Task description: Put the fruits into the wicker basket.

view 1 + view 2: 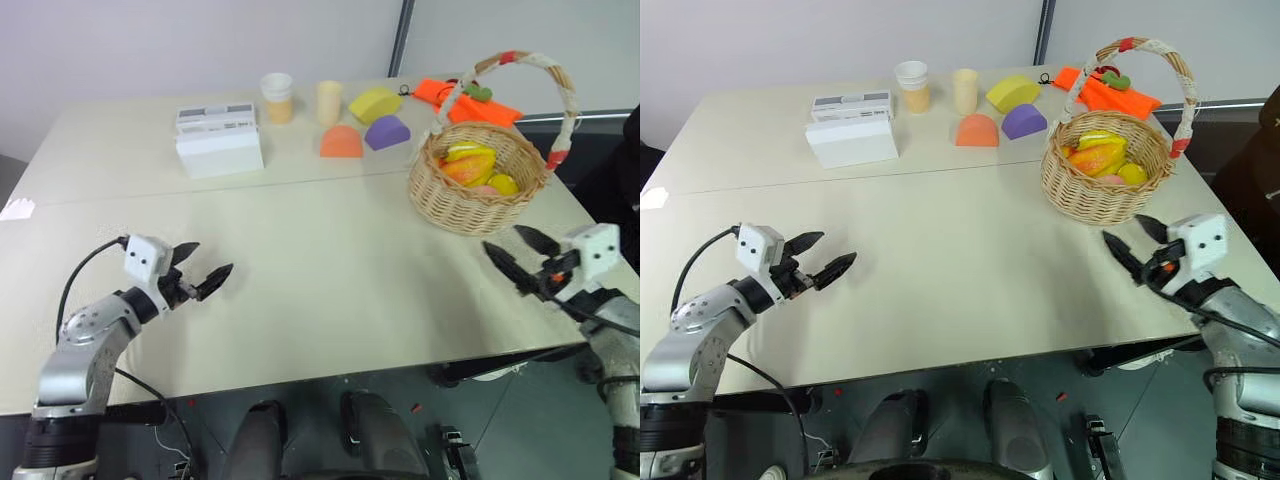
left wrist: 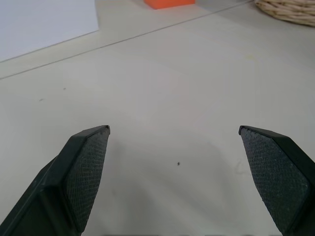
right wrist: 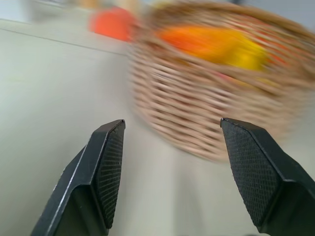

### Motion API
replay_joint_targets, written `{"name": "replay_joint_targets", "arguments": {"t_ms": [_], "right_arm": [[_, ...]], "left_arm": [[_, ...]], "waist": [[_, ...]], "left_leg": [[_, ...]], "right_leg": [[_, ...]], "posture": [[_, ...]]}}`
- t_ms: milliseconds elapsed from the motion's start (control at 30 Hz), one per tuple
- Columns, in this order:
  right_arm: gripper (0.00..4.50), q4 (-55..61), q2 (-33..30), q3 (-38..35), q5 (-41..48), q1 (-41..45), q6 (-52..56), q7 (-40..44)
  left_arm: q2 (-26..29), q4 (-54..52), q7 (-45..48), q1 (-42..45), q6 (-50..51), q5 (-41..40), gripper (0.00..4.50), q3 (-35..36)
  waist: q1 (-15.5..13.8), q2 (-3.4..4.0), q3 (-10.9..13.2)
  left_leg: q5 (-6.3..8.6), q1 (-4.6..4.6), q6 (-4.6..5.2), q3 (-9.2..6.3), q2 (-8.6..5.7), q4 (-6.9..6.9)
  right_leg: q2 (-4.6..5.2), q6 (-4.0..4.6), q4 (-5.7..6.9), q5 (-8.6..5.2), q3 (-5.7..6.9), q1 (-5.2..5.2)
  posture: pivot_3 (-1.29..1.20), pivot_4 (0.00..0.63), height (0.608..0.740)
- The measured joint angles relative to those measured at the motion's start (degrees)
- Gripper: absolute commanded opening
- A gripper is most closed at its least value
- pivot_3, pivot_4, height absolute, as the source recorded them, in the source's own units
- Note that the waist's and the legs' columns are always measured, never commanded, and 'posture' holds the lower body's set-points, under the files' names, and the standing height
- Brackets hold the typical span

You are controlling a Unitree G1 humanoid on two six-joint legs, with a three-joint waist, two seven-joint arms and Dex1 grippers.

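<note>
left hand (image 1: pixel 208 262): two black fingers (image 2: pixel 86 172) spread wide, nothing between them, nothing touched; hovers just above the bare tabletop (image 1: pixel 330 260) at its near left part. ahead of this hand and well apart: white box (image 1: pixel 218 140), with a paper cup (image 1: pixel 277 97) and a pale cylinder (image 1: pixel 328 101) beyond it. orange foam block (image 1: pixel 342 142), purple foam block (image 1: pixel 386 131) and yellow foam block (image 1: pixel 374 104) lie ahead and toward the other hand, all well apart from this one.

right hand (image 1: pixel 519 256): fingers (image 3: pixel 106 167) parted, empty, touching nothing; held over the tabletop's near right edge, pointing inward toward the wicker basket (image 1: pixel 455 200). basket stands on the tabletop just ahead of this hand, near but apart from the fingertips; tall arched handle (image 1: pixel 560 90) wrapped in white with red bands rises over it.

contents of basket: mango (image 1: pixel 468 166), orange-yellow with red blush, lying inside near the top of the pile; a yellow rounded item (image 1: pixel 503 184) beside it, on the side nearer the right hand; a pinkish patch low between them, too small to tell whether it is the peach. both hands are clear of the fruit.

behind the basket, farther from the right hand: orange flat items (image 1: pixel 462 100) at the far tabletop edge.
</note>
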State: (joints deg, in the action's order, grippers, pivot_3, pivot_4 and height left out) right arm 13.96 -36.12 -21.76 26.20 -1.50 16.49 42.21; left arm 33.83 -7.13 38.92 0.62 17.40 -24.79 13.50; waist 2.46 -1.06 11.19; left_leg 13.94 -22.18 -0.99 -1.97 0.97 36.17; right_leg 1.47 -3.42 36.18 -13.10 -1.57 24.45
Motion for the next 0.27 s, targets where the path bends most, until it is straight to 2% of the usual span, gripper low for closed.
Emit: {"name": "replay_joint_targets", "arguments": {"t_ms": [133,267], "right_arm": [[3.19,-0.36,1.98,9.02,-1.69,2.08,-0.29,1.85],[3.19,-2.36,2.88,12.33,-3.63,5.99,-1.88,1.75]], "left_arm": [[-0.88,1.52,-0.79,-4.05,-2.76,1.07,4.5,1.73],[-1.34,1.45,-1.13,-6.19,-3.3,1.1,4.5,2.35]], "waist": [[-0.18,0.01,0.01],[-1.23,-0.02,0.0]], "left_leg": [[0.0,-0.06,0.0,0.02,0.0,-0.01],[0.0,-0.11,-0.01,0.04,-0.03,0.05]], "right_leg": [[0.03,0.04,-0.01,0.01,0.0,0.05],[0.09,0.13,-0.05,0.07,0.0,0.05]], "posture": [[0.0,0.15,0.74],[0.0,0.15,0.74]]}}
